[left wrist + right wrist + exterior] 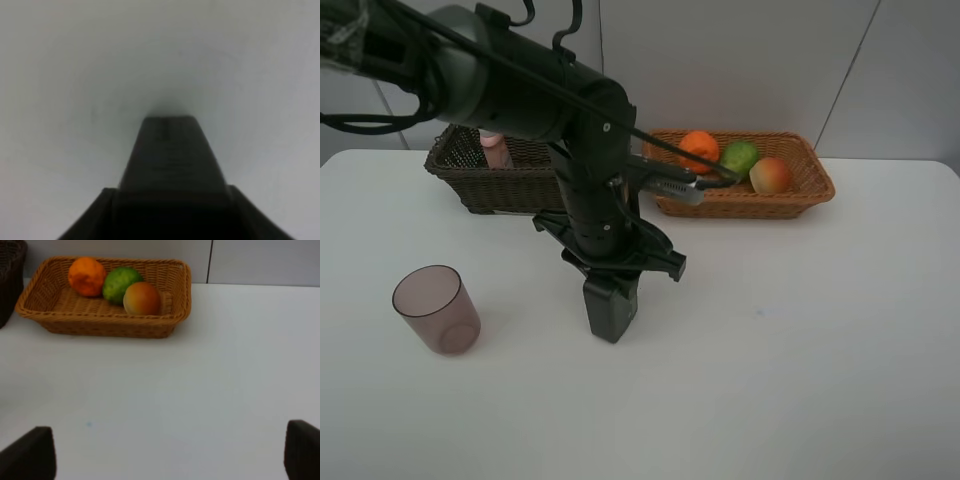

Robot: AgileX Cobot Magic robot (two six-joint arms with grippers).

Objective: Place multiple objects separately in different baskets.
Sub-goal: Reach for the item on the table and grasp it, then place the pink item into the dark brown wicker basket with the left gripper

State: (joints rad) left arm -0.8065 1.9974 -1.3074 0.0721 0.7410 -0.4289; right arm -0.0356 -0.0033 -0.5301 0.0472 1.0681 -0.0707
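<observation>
Cup (438, 308) on tabletop (800, 350), L arm (520, 90) down.
L fingers (611, 312) point down, can't tell if clenched; R fingers (30, 455) spread, empty. In light basket (812, 172): orange (700, 147), green fruit (740, 156), red fruit (771, 176); pink bottle (496, 150) in dark basket (470, 185).

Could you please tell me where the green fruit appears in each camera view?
Exterior high: green fruit in the tan basket, upper right of centre, between the orange and the red-orange fruit.
Left wrist: not in it.
Right wrist: in that basket, again between the two.
Shared landmark: the orange.
</observation>
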